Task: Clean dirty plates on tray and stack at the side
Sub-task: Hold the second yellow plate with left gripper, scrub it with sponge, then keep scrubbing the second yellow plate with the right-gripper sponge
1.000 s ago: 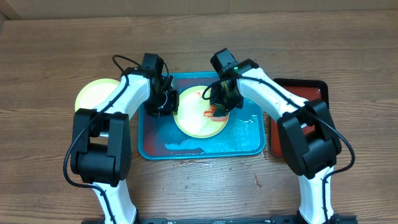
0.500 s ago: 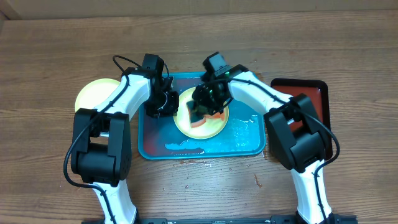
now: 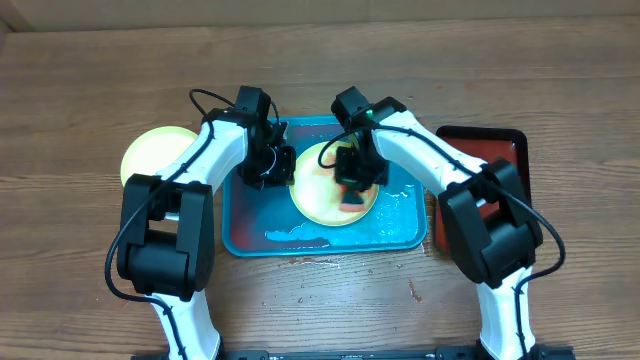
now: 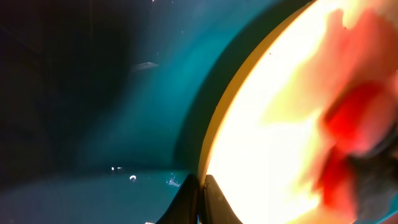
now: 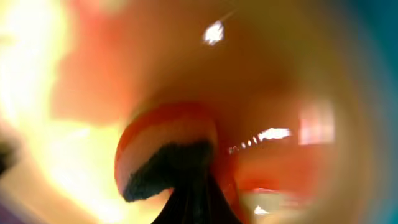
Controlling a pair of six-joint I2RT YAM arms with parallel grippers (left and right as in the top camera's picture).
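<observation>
Table: brown wood-grain top, matt.
Blue tray: turquoise plastic rectangle with rounded corners and a raised rim, at the middle of the table. Its floor is wet and glossy.
Water: a thin, ragged whitish film along the near edge of the blue tray.
Plate: round, shallow and pale cream with a smooth shine. It lies inside the blue tray, near its middle.
Smear: soft red-orange patches on the plate's face, out of focus in the left wrist view.
Left gripper: clenched on the plate's left rim, the dark fingertips pinching the thin edge between them.
Right gripper: over the plate's right half, clamped tight on the sponge.
Sponge: small block with an orange body and a dark layer, pressed on the plate. The right wrist view is too blurred to show its texture.
Second plate: round and pale yellow-green, on bare wood left of the blue tray, partly under the left arm.
Red tray: smaller, dark red with a black rim, right of the blue tray.
</observation>
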